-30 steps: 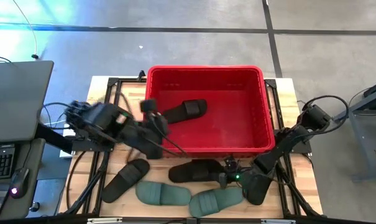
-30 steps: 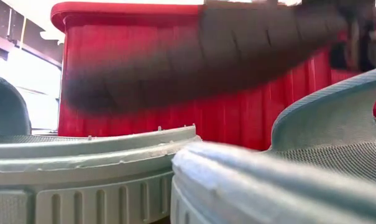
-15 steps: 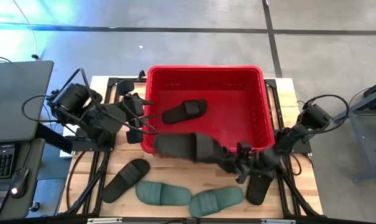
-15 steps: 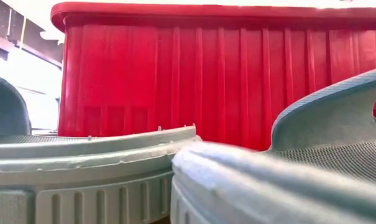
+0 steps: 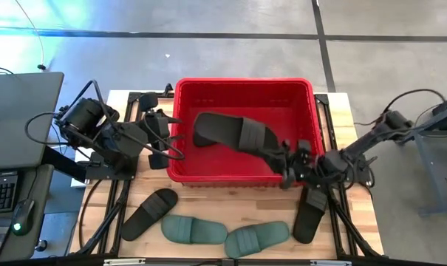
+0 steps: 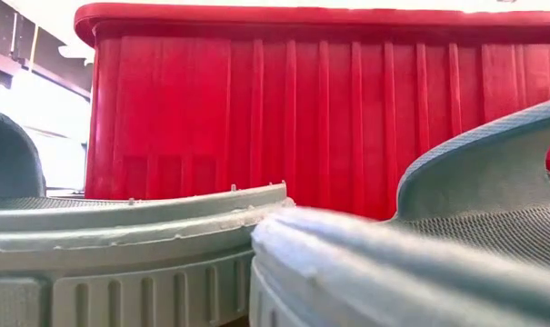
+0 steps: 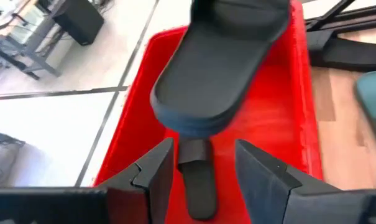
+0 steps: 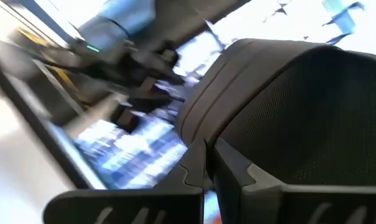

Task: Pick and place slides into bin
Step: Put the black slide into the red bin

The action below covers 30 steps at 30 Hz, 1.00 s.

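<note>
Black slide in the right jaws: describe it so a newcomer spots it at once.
Find the red bin at the table's middle. Over its interior hangs one black slide, pinched at one end by the right gripper. It alone is airborne; another black slide lies on the bin floor under it, the rest on the table.

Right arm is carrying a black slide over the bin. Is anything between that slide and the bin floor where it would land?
Partly. The right gripper holds a black slide over the red bin. Another black slide already lies on the bin floor below it. The rest of the floor looks bare.
</note>
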Tool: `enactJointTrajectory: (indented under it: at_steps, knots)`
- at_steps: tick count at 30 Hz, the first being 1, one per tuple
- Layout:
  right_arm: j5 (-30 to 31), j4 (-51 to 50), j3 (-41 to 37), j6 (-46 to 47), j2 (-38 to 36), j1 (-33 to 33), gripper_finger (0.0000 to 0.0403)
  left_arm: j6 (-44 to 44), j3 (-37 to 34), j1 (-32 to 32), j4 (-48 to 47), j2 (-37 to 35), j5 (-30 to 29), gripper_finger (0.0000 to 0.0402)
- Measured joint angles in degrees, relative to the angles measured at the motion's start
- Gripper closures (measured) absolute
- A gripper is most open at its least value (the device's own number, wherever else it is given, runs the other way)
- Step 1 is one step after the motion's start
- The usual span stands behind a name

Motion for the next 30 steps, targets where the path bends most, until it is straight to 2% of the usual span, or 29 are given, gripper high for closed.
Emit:
enactJointTrajectory:
  at_steps: [3, 6, 10, 12, 14, 18, 24, 30]
  knots:
    - [3.3, -20.9, 5.8, 3.1, -3.9, -2.8, 0.0403, 0.0, 0.0, 0.0, 0.0, 0.1, -0.8, 0.0247]
    - [5.6, -39.9, 12.1, 10.6, -5.7, -6.7, 0.0403, 0.0, 0.0, 0.0, 0.0, 0.1, -0.8, 0.0247]
    - [2.1, -59.6, 19.5, 15.7, -5.8, -12.8, 0.0403, 0.0, 0.0, 0.0, 0.0, 0.1, -0.8, 0.0247]
    - [-1.1, -65.7, 20.9, 17.5, -5.7, -16.2, 0.0403, 0.0, 0.0, 0.0, 0.0, 0.1, -0.8, 0.0247]
    - [-5.8, -68.5, 20.7, 19.4, -5.6, -20.2, 0.0403, 0.0, 0.0, 0.0, 0.0, 0.1, -0.8, 0.0247]
    - [-17.3, -67.6, 18.0, 19.7, -5.3, -28.9, 0.0403, 0.4, 0.0, 0.0, 0.0, 0.1, -0.8, 0.0247]
    - [-26.2, -63.4, 12.9, 19.7, -3.8, -39.0, 0.0403, 1.3, 0.0, 0.0, 0.0, 0.1, -0.8, 0.0247]
    - [-39.3, -59.6, 8.9, 19.1, 0.6, -47.6, 0.0403, 1.0, 0.0, 0.0, 0.1, 0.1, -1.4, 0.0247]
